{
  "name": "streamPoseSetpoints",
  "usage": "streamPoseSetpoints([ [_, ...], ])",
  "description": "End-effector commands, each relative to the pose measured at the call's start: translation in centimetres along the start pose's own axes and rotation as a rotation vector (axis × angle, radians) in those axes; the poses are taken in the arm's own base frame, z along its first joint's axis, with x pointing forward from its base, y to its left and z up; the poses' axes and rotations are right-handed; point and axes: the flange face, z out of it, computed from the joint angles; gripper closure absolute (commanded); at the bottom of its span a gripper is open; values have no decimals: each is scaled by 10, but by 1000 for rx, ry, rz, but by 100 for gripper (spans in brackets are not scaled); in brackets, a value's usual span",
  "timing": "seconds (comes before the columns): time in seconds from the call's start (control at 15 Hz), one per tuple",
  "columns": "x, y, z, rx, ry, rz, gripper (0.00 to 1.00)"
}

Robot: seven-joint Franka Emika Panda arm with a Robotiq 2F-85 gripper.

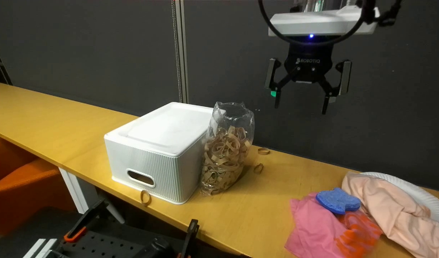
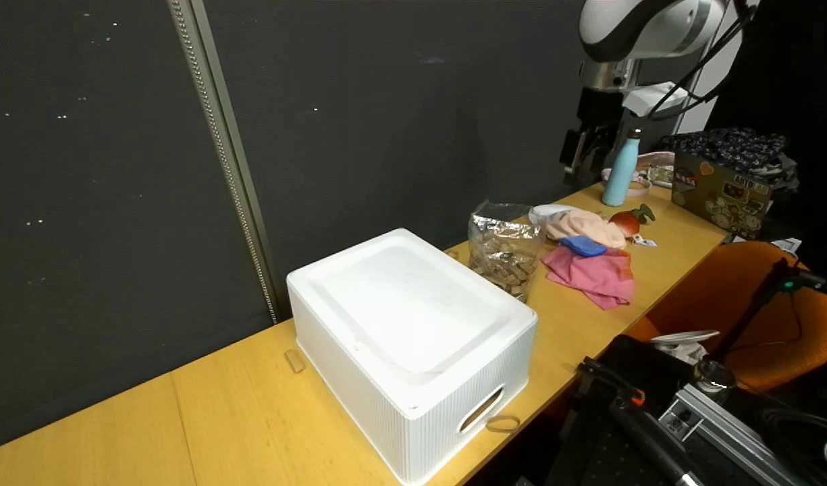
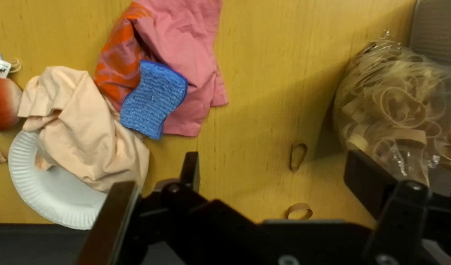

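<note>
In an exterior view, a yellow wooden table (image 1: 269, 204) crosses from left edge to lower right. On it: white box (image 1: 144, 157) left of centre, clear bag of bands (image 1: 226, 154) mid-frame, loose bands (image 1: 263, 153) nearby, pink cloth (image 1: 312, 222), peach cloth (image 1: 395, 208) and white plate (image 1: 420, 193) lower right.

dark wall (image 1: 97, 57); wooden table (image 1: 72, 125); orange chair (image 1: 22, 186)

arm (image 2: 649, 34): white, black-banded | housing (image 1: 323, 24): white, blue light (image 1: 311, 36) | cable (image 1: 273, 30): black, looped | end effector (image 1: 301, 106): black, ROBOTIQ lettering (image 1: 308, 61)
</note>
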Motion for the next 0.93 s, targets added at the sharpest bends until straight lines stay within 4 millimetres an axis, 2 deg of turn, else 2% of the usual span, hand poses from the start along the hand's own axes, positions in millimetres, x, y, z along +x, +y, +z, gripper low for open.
streamPoseSetpoints([
  [0.0,13,-7,25,-64,47,-27,0],
  [0.27,20,-22,71,-63,112,-38,0],
  [0.6,27,-45,110,-7,233,-34,0],
  [0.87,37,-45,139,13,264,-23,0],
])
